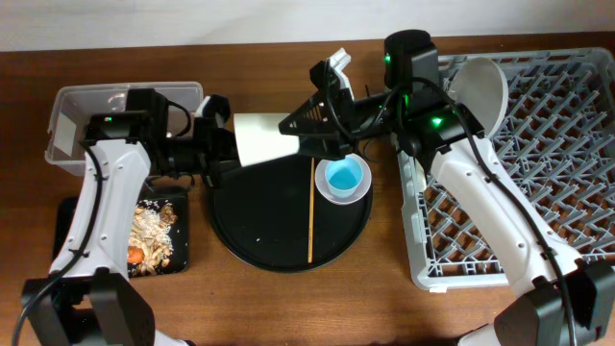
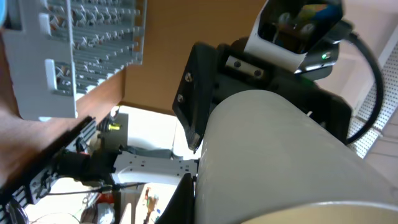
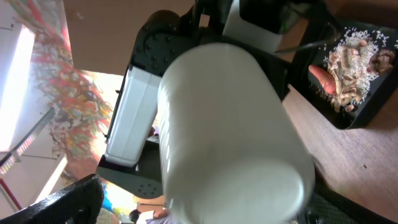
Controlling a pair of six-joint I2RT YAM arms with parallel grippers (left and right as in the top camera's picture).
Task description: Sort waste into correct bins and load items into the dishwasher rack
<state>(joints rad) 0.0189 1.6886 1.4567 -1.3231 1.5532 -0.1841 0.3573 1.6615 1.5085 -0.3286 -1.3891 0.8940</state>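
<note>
- From overhead: small white cup [image 1: 264, 137] on its side and off the surface, above the back rim of the round black tray [image 1: 259, 221], between the two grippers.
- At the cup's left end, the left gripper [image 1: 229, 146], fingers pinched narrow on the cup.
- At the cup's right end, the right gripper [image 1: 306, 135], fingers spread wide. Impossible to tell whether touching the cup.
- On the round tray: thin wooden stick [image 1: 311, 216] lying straight, front to back. Small light-blue cup [image 1: 344, 179] upright at the right rim, just beside the stick's far end.
- To the right: grey dishwasher rack [image 1: 557, 163], with a pale round dish [image 1: 483, 88] standing on edge near its back left corner. Plate or bowl, not clear.
- To the left: clear plastic tub [image 1: 72, 125] at the back. In front of it, shallow black tray [image 1: 179, 213] holding rice with brownish scraps [image 1: 152, 226] and a small orange carrot [image 1: 135, 255].
- From the left wrist: white cup [image 2: 280, 162] very close, filling the lower right. Black body of the right gripper just behind it. Rack [image 2: 93, 43] in the upper left. Own fingers mostly hidden.
- From the right wrist: cup [image 3: 230, 124] filling the centre, close to the lens. Black body of the left gripper behind it, at the top. In the upper right, the black tray with rice and carrot [image 3: 323, 78], on the brown table [image 3: 348, 155].
</note>
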